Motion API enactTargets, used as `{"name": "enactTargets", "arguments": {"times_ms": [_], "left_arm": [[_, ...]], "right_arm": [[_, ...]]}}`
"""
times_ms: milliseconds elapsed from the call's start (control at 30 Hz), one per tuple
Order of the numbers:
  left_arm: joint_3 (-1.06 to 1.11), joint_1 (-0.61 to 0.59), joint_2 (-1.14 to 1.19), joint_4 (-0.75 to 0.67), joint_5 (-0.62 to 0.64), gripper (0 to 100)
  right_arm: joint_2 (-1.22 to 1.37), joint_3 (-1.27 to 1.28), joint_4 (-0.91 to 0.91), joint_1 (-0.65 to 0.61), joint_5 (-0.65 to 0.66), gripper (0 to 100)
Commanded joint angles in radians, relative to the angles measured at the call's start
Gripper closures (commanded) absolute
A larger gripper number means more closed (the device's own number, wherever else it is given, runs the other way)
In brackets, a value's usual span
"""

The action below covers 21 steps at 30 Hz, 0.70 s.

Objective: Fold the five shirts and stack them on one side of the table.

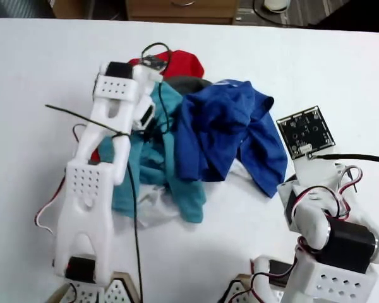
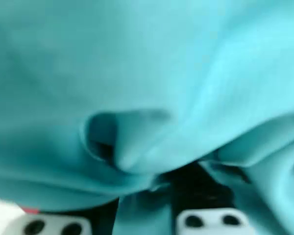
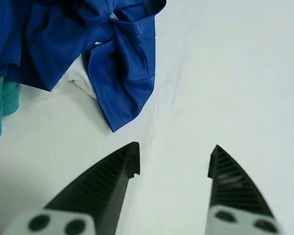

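Right wrist view: right gripper [image 3: 174,152], spread wide, hovers near blue shirt [image 3: 122,83].

Blue shirt [image 1: 227,126], teal shirt [image 2: 137,58]: matt creased cloth. Table [image 1: 44,63] smooth matt. Right tool [image 3: 175,152] ribbed blk plastic.

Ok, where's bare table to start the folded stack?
Bare table lies left of the left arm and right of the blue shirt, under the open right gripper. The middle is crowded: the teal shirt and others heaped together.
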Motion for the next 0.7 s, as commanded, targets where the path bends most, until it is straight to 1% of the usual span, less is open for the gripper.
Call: {"name": "enactTargets", "arguments": {"times_ms": [0, 67, 133, 233, 367, 467, 667], "left_arm": [[0.001, -0.18, 0.04, 0.005, 0.023, 97], [-0.013, -0.29, 0.029, 0.002, 0.037, 97], [-0.073, -0.411, 0.025, 0.012, 0.035, 97], [-0.193, -0.601, 0.002, 0.012, 0.035, 97], [-0.346, -0.821, -0.071, 0.012, 0.034, 97], [-0.46, -0.937, -0.15, 0.012, -0.005, 97], [-0.682, -1.086, -0.293, -0.015, -0.026, 97]], "right_arm": [[0.016, -0.005, 0.004, 0.01, 0.005, 76.3], [0.016, -0.006, 0.004, 0.005, 0.005, 76.3], [0.016, -0.006, 0.004, 0.004, 0.005, 76.3], [0.016, -0.006, 0.002, 0.004, 0.005, 76.3], [0.016, -0.006, 0.001, 0.004, 0.005, 76.3], [0.016, -0.006, 0.001, 0.004, 0.005, 76.3], [0.016, -0.006, -0.001, 0.004, 0.005, 76.3]]}}
